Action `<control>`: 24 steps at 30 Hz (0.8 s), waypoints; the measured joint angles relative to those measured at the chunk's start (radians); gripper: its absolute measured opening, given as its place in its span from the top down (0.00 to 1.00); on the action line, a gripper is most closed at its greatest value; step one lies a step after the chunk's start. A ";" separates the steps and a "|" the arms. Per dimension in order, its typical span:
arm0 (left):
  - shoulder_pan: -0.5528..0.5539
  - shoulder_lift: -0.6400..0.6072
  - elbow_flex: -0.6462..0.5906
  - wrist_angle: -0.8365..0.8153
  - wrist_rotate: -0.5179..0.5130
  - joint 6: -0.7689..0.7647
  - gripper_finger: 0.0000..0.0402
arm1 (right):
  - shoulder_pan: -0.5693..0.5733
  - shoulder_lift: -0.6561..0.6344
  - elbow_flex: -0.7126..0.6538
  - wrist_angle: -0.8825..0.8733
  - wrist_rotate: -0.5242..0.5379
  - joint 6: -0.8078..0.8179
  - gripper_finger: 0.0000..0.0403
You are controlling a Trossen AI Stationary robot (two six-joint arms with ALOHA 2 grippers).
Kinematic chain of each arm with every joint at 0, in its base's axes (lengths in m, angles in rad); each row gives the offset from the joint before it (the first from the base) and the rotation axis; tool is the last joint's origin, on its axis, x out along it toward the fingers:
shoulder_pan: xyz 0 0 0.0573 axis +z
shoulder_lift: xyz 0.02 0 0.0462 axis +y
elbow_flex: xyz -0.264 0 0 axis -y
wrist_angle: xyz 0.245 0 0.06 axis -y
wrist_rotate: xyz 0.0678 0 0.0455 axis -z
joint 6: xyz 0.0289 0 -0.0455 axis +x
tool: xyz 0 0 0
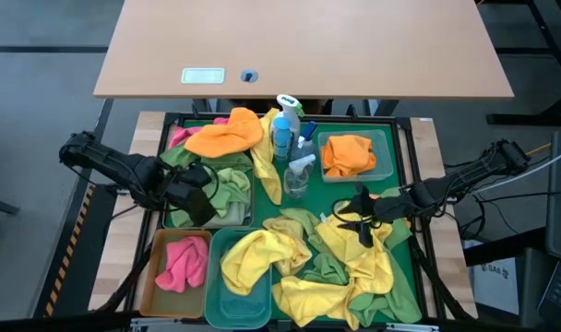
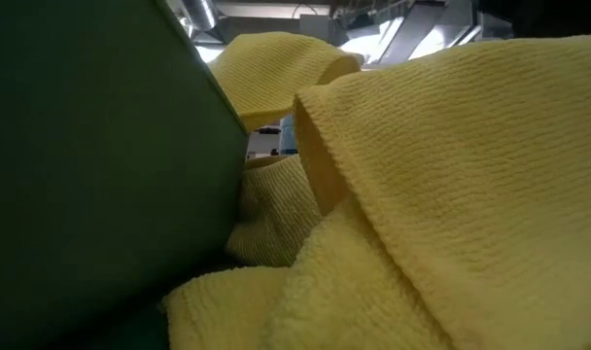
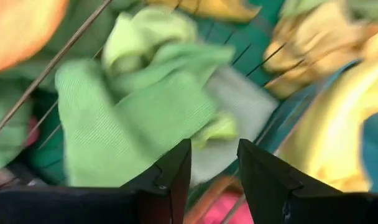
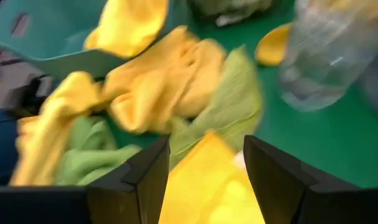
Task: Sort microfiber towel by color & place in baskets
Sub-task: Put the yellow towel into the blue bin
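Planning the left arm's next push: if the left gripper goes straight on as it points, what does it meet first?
Most likely the light green towel in the wire-mesh basket, directly beyond the open left gripper; depth is unclear.

I'm working in what looks like a lab or workshop: bare grey floor, a plain wooden desk behind my counter, black metal frames and loose cables at the sides, and overhead ducting with strip lighting.

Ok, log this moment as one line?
left gripper: open, over green towels in mesh basket | right gripper: open, over yellow towels on tray | pink towel in amber basket
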 joint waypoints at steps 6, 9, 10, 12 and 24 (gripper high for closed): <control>0.000 0.004 0.000 0.156 -0.050 0.008 0.69 | 0.001 0.029 0.000 -0.009 -0.253 0.115 0.49; 0.000 0.006 0.000 0.205 -0.061 0.037 0.69 | 0.001 0.053 0.000 -0.016 -0.404 0.198 0.49; 0.000 0.005 0.000 0.218 -0.061 0.055 0.69 | 0.002 0.062 0.000 -0.014 -0.444 0.227 0.49; 0.000 0.005 0.000 0.234 -0.066 0.081 0.69 | 0.021 0.078 0.000 -0.015 -0.491 0.259 0.49; 0.000 0.005 -0.001 0.241 -0.105 0.086 0.69 | 0.236 0.101 0.000 0.031 -0.350 0.193 0.49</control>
